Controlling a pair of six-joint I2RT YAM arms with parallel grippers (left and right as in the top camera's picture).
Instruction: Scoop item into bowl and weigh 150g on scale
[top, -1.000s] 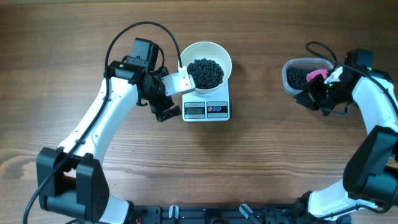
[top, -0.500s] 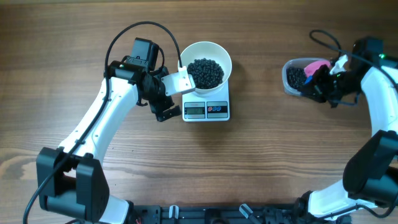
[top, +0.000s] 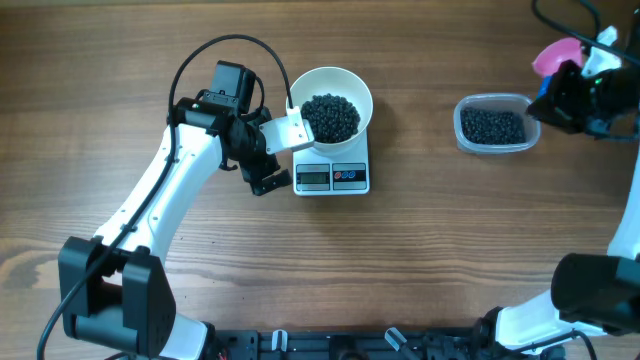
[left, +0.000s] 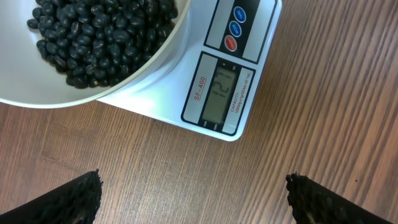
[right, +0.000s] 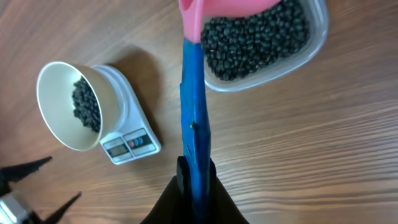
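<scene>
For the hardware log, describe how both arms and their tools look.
Left arm and right arm: white shells, black joints. A black cable loops over the left one. Left tool and right tool: black fingers, the left's rough-edged.

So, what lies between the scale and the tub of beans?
Nothing: between the scale and the tub only bare table shows, in the overhead view.
</scene>
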